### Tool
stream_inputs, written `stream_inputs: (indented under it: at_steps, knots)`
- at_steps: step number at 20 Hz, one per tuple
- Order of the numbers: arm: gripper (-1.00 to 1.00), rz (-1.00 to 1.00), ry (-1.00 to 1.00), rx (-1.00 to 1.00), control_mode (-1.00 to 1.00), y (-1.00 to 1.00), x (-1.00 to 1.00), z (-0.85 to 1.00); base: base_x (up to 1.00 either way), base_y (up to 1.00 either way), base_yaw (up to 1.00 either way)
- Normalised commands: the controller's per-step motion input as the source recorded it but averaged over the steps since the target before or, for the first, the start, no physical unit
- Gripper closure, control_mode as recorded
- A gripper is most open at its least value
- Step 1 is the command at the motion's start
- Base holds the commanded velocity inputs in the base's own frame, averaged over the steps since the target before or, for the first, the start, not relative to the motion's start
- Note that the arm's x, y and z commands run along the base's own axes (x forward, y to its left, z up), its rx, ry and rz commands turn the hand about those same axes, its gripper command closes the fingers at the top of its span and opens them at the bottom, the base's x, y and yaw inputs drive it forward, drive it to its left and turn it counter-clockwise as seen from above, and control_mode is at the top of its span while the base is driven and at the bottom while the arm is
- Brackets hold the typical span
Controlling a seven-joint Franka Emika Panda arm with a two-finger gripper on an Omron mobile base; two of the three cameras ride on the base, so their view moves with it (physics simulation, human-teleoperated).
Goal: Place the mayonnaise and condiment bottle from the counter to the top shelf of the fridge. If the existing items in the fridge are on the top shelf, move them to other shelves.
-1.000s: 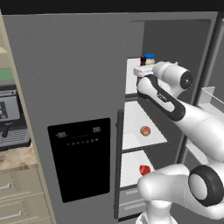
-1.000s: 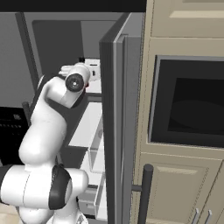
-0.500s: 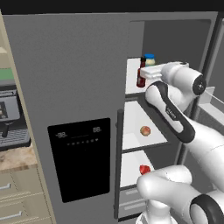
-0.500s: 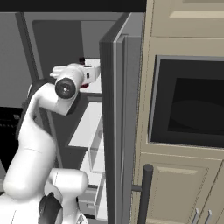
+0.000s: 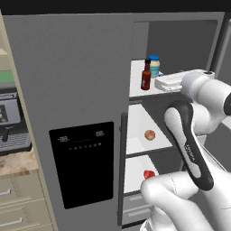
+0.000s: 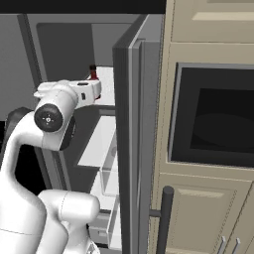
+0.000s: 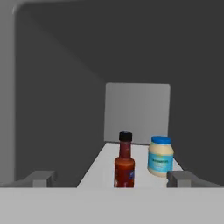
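On the fridge's top shelf [image 5: 136, 72] a dark red condiment bottle [image 5: 145, 76] with a black cap stands upright. The mayonnaise [image 5: 154, 66], a pale jar with a blue lid, stands just behind and to the right of it. My gripper [image 5: 159, 83] hovers at shelf height just outside the fridge, to the right of both. It is open and holds nothing. In the hand view, the condiment bottle [image 7: 124, 162] and the mayonnaise [image 7: 160, 156] stand side by side on the shelf [image 7: 99, 168], beyond my spread gripper [image 7: 111, 180]. In the right base view, the bottle [image 6: 92, 73] shows past my hand.
A round fruit [image 5: 149, 134] lies on the middle shelf and a red item [image 5: 148, 174] on the lower one. The closed left door carries a black dispenser panel [image 5: 81, 164]. The open right door [image 6: 128, 149] stands beside a wall oven [image 6: 213, 119]. A coffee machine [image 5: 11, 117] sits far left.
My hand has drawn back from the top shelf, out toward the right, uncovering the bottle and the jar. The gripper stayed open. Both items stand where they were.
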Motion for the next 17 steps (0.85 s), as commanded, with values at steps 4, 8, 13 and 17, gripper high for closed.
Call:
stream_inputs:
  at_steps: [4,8,13,17]
  knots:
    - [-1.00,0.03,-0.04,0.00,-1.00,0.14,-1.00,0.30,0.00,0.00,0.00]
    - [-1.00,0.06,-0.10,0.00,-1.00,0.23,-1.00,0.41,0.00,0.00,0.00]
    - [-1.00,0.07,-0.15,-0.01,-1.00,0.48,-1.00,0.52,0.00,0.00,0.00]
    - [-1.00,0.11,-0.38,0.01,-1.00,0.61,-1.00,0.74,0.00,0.00,0.00]
